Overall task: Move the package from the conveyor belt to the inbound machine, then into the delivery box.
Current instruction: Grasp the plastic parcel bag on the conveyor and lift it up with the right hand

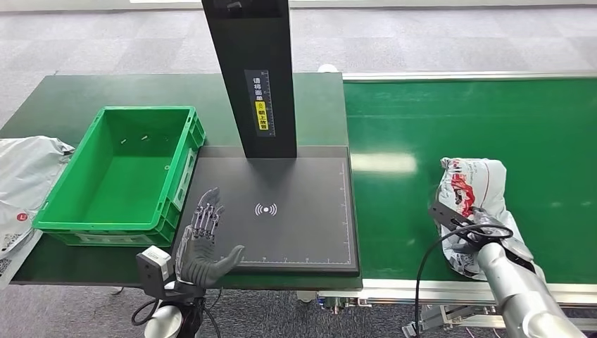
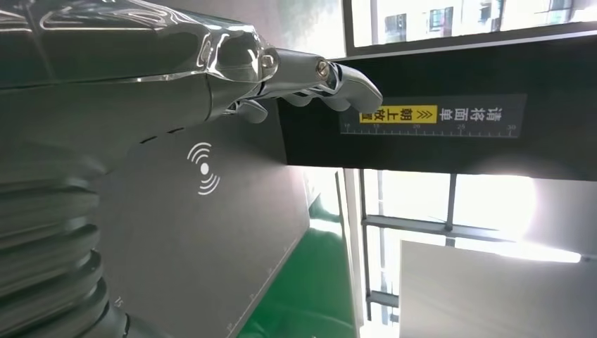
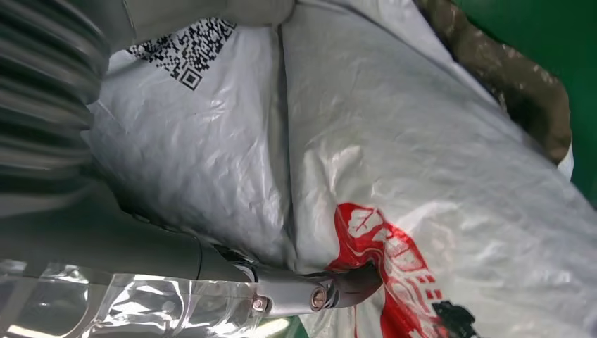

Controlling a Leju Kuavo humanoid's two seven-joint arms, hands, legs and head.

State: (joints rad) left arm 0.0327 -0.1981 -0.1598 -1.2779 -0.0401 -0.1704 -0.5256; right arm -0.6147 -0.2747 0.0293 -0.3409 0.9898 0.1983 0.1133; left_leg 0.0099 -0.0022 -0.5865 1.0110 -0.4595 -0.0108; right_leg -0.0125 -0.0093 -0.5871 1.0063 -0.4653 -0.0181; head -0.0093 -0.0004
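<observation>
1. Package (image 1: 473, 204) on the green conveyor belt (image 1: 436, 127), silver-grey plastic with red print, lying near the belt's front edge on the robot's right, well apart from the scanner plate.
2. Right hand (image 1: 470, 238) is down on the package's near end; the right wrist view has a finger (image 3: 310, 292) pressed into the crinkled wrap beside the red logo. Whether the fingers have truly closed round it, one cannot tell; it reads as a grasp being taken, not a lift.
3. Left hand (image 1: 204, 243) hovers over the front left corner of the inbound machine (image 1: 281, 211), fingers spread and straight, holding nothing.
4. Delivery box (image 1: 123, 176), the green crate just left of the machine, has no package in it.
5. Score so far, as a judgement: nothing delivered. The pick-up is only starting; the carry to the machine and the drop into the box are both left.
6. Other grey bags (image 1: 24, 176) lie off to the far left of the table.
</observation>
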